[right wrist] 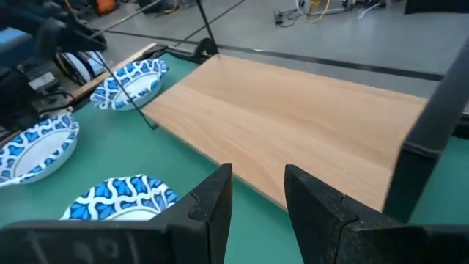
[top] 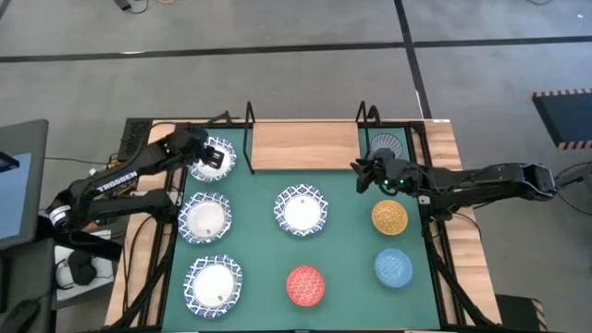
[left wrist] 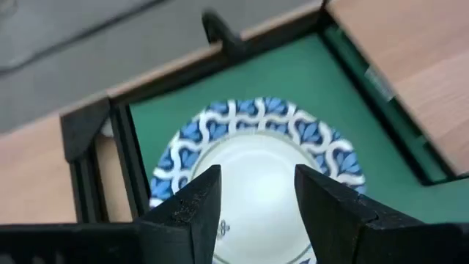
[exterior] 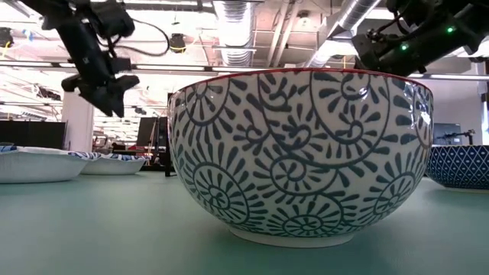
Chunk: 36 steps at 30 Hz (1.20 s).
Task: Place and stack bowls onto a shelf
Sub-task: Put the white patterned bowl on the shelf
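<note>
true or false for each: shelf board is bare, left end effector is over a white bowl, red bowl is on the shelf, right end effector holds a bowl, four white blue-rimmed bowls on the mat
1. The shelf board carries no bowl. True.
2. The left end effector hovers over a white blue-rimmed bowl. True.
3. The red bowl stands on the shelf. False: it sits on the green mat, near the front edge.
4. The right end effector grips a bowl. False: its fingers are empty, beside the shelf.
5. Four white blue-rimmed bowls are on the mat. True.
</note>
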Tool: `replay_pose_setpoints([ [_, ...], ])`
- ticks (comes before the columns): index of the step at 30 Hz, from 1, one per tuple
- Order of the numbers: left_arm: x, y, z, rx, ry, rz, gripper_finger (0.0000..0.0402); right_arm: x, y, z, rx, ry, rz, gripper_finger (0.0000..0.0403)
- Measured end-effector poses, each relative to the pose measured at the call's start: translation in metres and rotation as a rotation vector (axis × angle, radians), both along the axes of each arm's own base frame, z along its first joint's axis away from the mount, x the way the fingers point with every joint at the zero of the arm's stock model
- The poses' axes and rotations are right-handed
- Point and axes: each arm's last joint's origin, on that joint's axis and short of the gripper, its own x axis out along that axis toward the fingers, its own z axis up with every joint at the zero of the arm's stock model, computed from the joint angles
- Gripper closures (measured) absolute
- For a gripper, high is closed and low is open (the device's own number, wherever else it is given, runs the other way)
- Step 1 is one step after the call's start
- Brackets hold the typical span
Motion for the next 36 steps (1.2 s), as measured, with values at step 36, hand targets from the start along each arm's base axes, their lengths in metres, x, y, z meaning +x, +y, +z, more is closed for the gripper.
replay_pose_setpoints([
  [36,0.0,0.02,-0.055,-0.558,0.41,0.297,0.0207,-0.008,0.002,0.003,-0.006,0.015,0.026,0.025],
])
